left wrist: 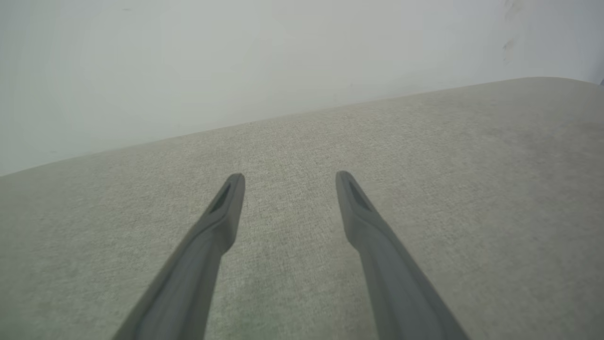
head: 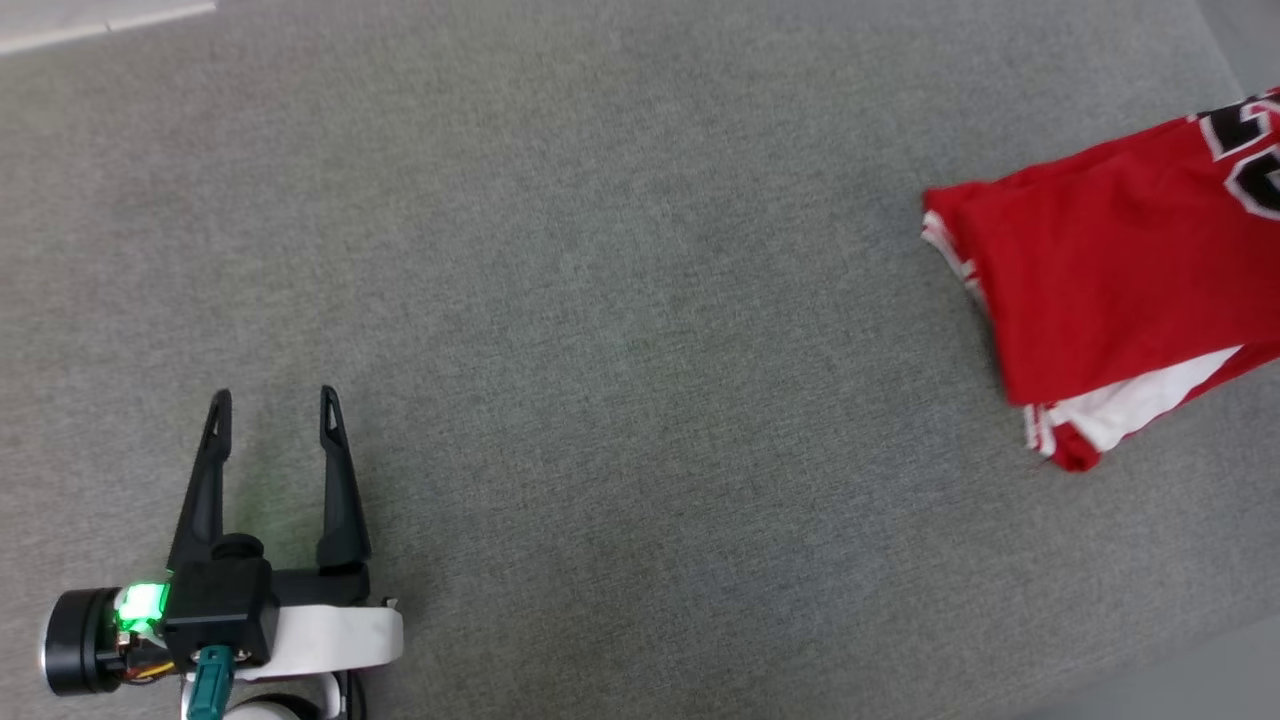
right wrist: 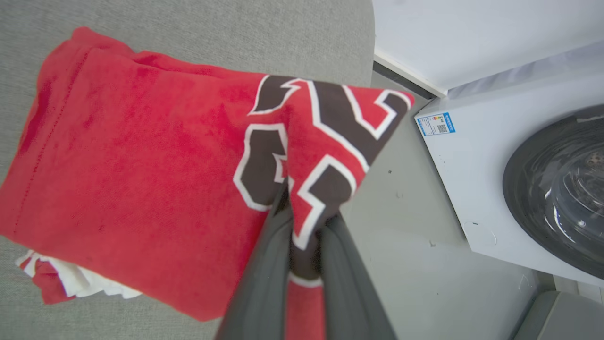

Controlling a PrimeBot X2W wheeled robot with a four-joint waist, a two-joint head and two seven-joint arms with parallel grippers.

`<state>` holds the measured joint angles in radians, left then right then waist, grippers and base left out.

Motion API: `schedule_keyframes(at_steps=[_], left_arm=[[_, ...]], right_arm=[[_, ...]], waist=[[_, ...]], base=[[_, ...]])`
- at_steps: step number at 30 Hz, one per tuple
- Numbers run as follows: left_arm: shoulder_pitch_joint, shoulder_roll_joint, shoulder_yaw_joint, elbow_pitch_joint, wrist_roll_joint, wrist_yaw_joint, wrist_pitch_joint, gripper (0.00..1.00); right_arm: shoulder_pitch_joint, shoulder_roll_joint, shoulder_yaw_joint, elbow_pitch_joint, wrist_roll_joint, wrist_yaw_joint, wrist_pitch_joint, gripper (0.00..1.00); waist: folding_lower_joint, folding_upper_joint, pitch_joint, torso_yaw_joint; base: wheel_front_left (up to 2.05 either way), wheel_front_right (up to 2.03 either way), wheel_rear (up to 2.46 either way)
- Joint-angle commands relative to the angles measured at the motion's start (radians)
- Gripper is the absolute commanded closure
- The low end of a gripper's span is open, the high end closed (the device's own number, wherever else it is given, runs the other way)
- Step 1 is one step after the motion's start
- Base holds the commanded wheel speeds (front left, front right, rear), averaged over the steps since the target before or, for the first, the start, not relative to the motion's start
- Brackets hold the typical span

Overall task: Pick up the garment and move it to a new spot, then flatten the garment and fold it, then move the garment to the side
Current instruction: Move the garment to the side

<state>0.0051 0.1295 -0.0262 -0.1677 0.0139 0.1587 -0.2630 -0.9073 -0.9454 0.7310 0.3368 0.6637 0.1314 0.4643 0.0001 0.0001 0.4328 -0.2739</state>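
The folded red garment (head: 1110,290) lies at the far right of the grey surface, a white sleeve and striped trim poking out beneath it and part of the black-and-white print at its top corner. In the right wrist view the garment (right wrist: 141,165) hangs folded, and my right gripper (right wrist: 304,226) is shut on its printed corner, the cloth pinched between the two fingers. My left gripper (head: 275,415) rests at the lower left, open, far from the garment. The left wrist view shows the left gripper (left wrist: 289,182) with nothing between its fingers above bare fabric.
The grey upholstered surface (head: 600,300) stretches wide between the left gripper and the garment. Its right edge (right wrist: 368,47) drops to a pale floor. A white washing machine (right wrist: 519,189) with a dark round door stands beyond that edge. A pale wall (left wrist: 236,56) rises behind the surface.
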Motion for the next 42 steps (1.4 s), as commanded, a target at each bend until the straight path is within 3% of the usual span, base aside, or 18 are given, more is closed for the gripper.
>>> schedule_keyframes(at_steps=[1, 10, 16, 17, 18, 23, 29, 34, 37, 42], left_arm=[[-0.017, 0.008, 0.000, -0.007, 0.003, 0.004, -0.002, 0.00], [-0.039, 0.036, -0.002, -0.057, 0.010, 0.032, -0.002, 0.00], [-0.054, 0.046, -0.020, -0.064, 0.010, 0.044, -0.002, 0.00], [-0.055, 0.046, -0.022, -0.064, 0.008, 0.046, -0.002, 0.00], [-0.053, 0.044, -0.025, -0.063, 0.006, 0.051, -0.002, 0.00], [-0.028, 0.031, -0.043, -0.051, -0.007, 0.063, -0.002, 0.00], [0.009, 0.003, -0.057, -0.040, -0.017, 0.078, -0.002, 0.00], [0.040, -0.016, -0.064, -0.029, -0.027, 0.084, -0.002, 0.00], [0.058, -0.025, -0.067, -0.023, -0.033, 0.084, -0.002, 0.00], [0.085, -0.033, -0.067, -0.012, -0.035, 0.079, -0.002, 0.00]], right_arm=[[-0.014, 0.007, -0.006, 0.015, 0.000, -0.001, -0.008, 1.00], [-0.082, 0.041, -0.092, 0.284, -0.051, -0.001, -0.110, 1.00], [-0.101, 0.109, -0.134, 0.422, -0.068, -0.001, -0.165, 1.00], [-0.103, 0.121, -0.138, 0.442, -0.073, -0.001, -0.168, 0.63], [-0.106, 0.132, -0.139, 0.457, -0.085, -0.001, -0.178, 0.00], [-0.142, 0.137, -0.139, 0.509, -0.201, -0.001, -0.260, 0.00], [-0.181, 0.187, -0.234, 0.524, -0.338, -0.001, -0.494, 0.00], [-0.171, 0.271, -0.392, 0.515, -0.420, -0.001, -0.702, 0.00], [-0.129, 0.340, -0.475, 0.439, -0.508, -0.001, -0.728, 0.00], [0.040, 0.497, -0.621, 0.151, -0.610, -0.001, -0.728, 0.00]], waist=[[-0.0001, -0.0001, 0.038, -0.007], [-0.0001, -0.0001, 0.137, -0.017], [-0.0001, -0.0001, 0.147, -0.017], [-0.0001, -0.0001, 0.141, -0.016], [-0.0001, -0.0001, 0.132, -0.015], [-0.0001, -0.0001, 0.066, 0.002], [-0.0001, -0.0001, -0.024, 0.038], [-0.0001, -0.0001, -0.087, 0.079], [-0.0001, -0.0001, -0.121, 0.104], [-0.0001, -0.0001, -0.172, 0.146]], base=[[0.00, 0.00, 0.00], [0.00, 0.00, 0.00], [0.00, 0.00, 0.00], [0.00, 0.00, 0.00], [0.00, 0.00, 0.00], [0.00, 0.00, 0.00], [0.00, 0.00, 0.00], [0.00, 0.00, 0.00], [0.00, 0.00, 0.00], [0.00, 0.00, 0.00]])
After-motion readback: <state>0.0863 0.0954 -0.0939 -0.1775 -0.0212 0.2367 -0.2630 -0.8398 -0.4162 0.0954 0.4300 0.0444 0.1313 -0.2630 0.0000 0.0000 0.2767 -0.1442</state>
